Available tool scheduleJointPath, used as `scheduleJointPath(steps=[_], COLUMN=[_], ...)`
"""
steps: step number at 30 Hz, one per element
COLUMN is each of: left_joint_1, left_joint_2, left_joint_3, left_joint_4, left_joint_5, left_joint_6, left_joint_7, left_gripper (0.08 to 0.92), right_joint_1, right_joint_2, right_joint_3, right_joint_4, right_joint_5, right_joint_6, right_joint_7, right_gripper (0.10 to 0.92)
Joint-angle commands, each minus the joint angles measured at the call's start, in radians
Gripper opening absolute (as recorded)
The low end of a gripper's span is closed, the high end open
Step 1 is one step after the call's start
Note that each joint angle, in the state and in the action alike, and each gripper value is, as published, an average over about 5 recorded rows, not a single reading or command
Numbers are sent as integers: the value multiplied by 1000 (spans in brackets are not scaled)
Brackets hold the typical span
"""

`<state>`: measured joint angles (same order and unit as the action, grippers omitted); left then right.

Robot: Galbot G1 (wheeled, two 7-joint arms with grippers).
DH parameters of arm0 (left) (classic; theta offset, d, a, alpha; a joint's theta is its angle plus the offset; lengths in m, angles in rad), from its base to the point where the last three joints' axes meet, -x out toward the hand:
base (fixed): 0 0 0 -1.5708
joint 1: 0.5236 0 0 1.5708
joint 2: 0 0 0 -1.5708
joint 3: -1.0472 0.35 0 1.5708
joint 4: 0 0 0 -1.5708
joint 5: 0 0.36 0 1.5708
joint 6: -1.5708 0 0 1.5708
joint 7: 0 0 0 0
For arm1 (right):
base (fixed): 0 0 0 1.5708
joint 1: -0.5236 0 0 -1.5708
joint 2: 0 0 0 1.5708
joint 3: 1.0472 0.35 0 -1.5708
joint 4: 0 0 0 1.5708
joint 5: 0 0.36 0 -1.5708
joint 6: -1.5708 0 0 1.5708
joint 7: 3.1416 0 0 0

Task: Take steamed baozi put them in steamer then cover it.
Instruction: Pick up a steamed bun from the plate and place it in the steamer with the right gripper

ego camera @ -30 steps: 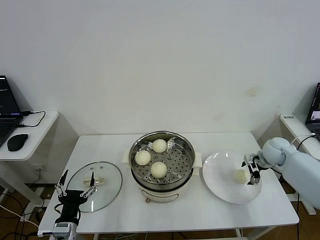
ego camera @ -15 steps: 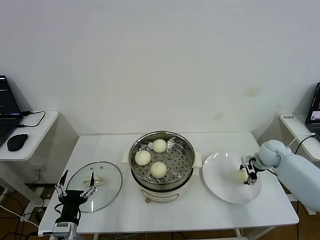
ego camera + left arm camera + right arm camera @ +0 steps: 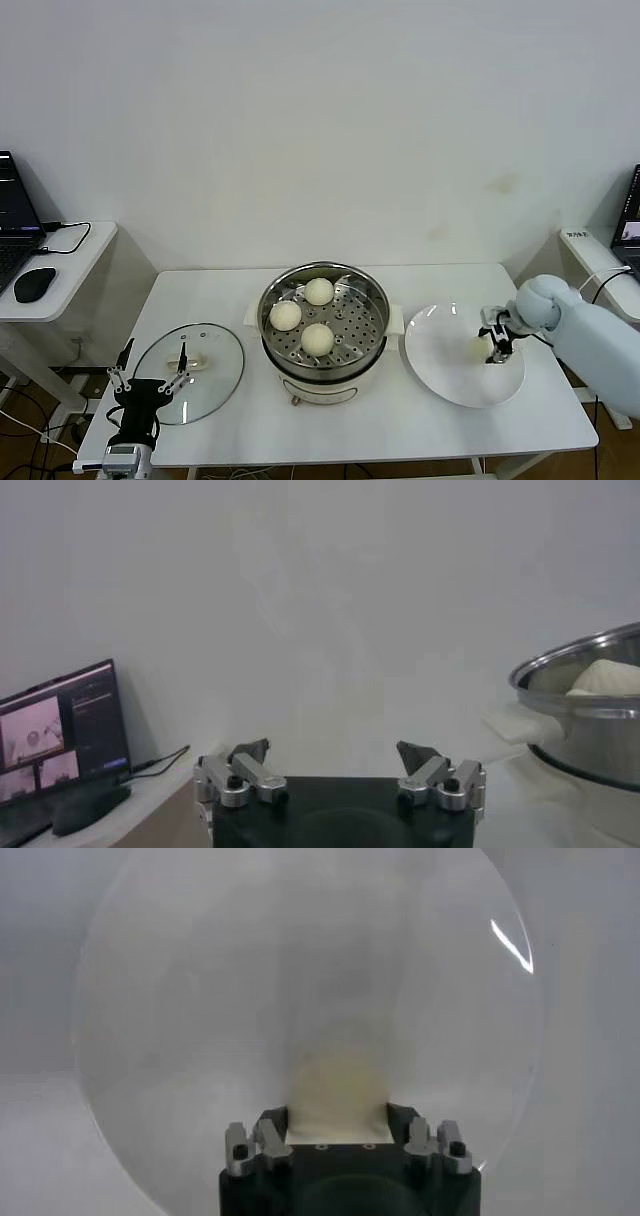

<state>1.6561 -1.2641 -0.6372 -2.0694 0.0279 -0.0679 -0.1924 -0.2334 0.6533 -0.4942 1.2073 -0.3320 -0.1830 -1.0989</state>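
Closing on the last baozi (image 3: 335,1093), right tool (image 3: 492,342) straddles it, bun between its fingers; steamer (image 3: 324,325) lies leftward.

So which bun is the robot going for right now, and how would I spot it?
Find the white table, then the flat white plate to the right of the steel steamer. The bun sits near the plate's right edge, between the fingers of the right gripper. It is the only one on the plate; the other three buns lie inside the steamer.
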Motion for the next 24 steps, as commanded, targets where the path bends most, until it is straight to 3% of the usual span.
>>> scheduleJointPath(steps=[1, 12, 24], left_joint_1=[-3, -5, 2], left_joint_2=[0, 5, 12], left_joint_3=[5, 9, 2], left_joint_4=[-2, -10, -13], left_joint_5=[1, 1, -2], left_joint_6=[2, 4, 2], left_joint_7=[1, 3, 3], left_gripper=[823, 823, 823], right_joint_1=[217, 636, 829], right_joint_2=[-98, -107, 156], right_joint_3=[-176, -471, -636], right_joint_4=[136, 357, 416], right_joint_5=[170, 467, 740], right_joint_6=[-86, -241, -433], right_joint_7=[-12, 31, 154], right_gripper=[627, 642, 653])
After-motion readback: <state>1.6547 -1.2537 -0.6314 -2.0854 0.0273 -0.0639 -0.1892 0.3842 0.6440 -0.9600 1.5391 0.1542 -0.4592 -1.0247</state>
